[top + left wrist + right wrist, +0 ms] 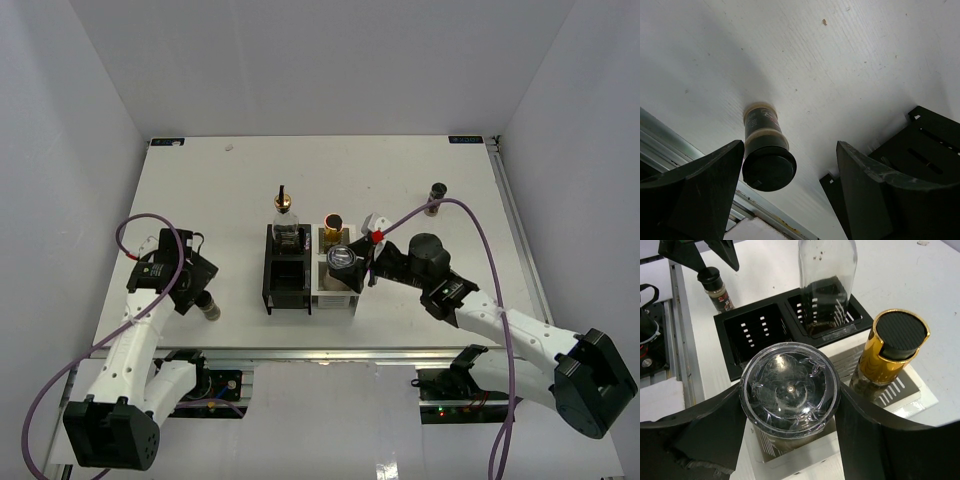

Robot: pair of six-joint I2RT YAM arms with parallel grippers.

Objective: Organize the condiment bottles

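The right gripper (790, 407) had its jaws clamped on the round shaker with a clear, greyish faceted lid (789, 382), one finger pressed to each side of the lid. The shaker's base sat in the front white compartment of the black-and-white compartment rack (272, 290). Behind it in the white half stood the bottle with a shiny gold neck and a ribbed black top (900, 347), upright. In the back black compartment stood the tall clear glass bottle with a gold pourer spout (286, 222), nearly see-through; the front black compartment beside it held nothing.

The left gripper (791, 146) had its jaws wide apart, holding nothing. Between them, close to one finger, stood the small dark jar with a black cap and pale bands above and below a dark label (765, 150), upright on the white worktop (200, 190), left of the rack. A second small dark brown jar (436, 195) stood alone at the far right of the worktop, well apart from the rack.
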